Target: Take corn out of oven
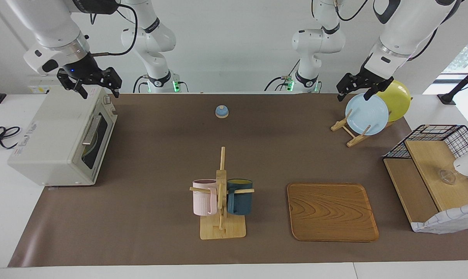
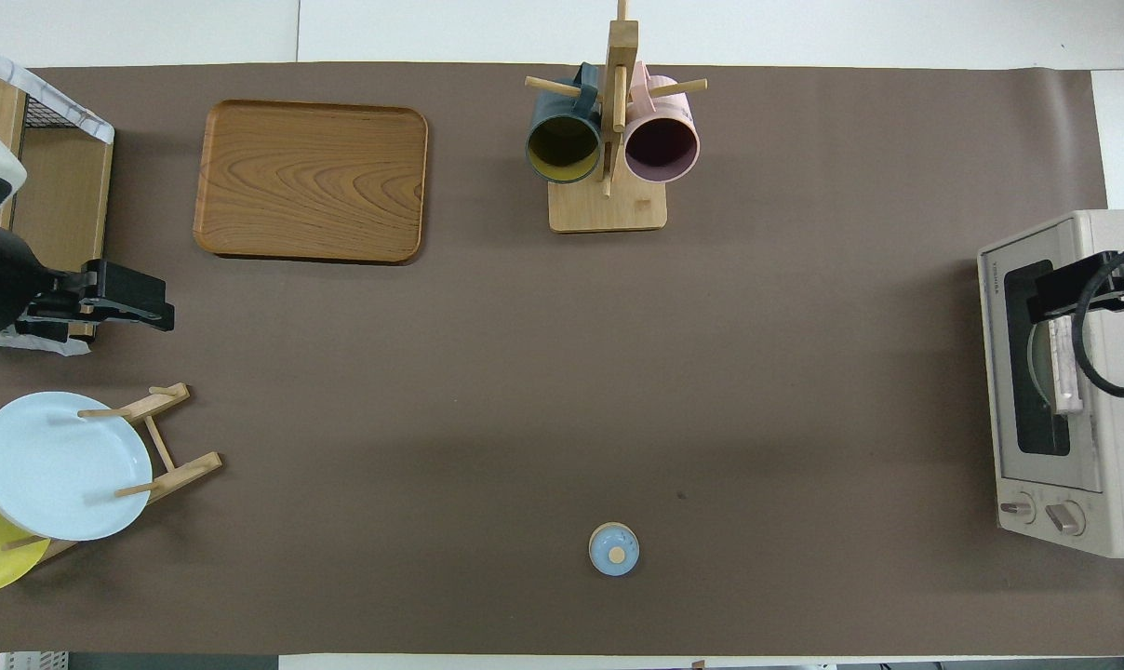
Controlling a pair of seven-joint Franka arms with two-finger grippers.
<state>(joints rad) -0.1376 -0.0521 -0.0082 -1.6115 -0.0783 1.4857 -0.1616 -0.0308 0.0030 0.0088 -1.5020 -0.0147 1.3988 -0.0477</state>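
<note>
The oven [image 1: 63, 135] sits at the right arm's end of the bench [image 1: 160, 155] with its dark glass door shut; through the glass only a pale round shape shows, and the corn cannot be made out in either view. The overhead view cuts the oven off at the frame edge, and the right arm's cable crosses its top. The right tool [image 1: 90, 83] hangs over the oven's top, at the end farther from the robots, its fingers spread wide and holding nothing. The left tool [image 1: 360, 90] waits above the bench beside the blue plate [image 1: 367, 114] in the wooden rack, also wide and empty; the blue plate partly covers the yellow plate [image 1: 398, 99].
</note>
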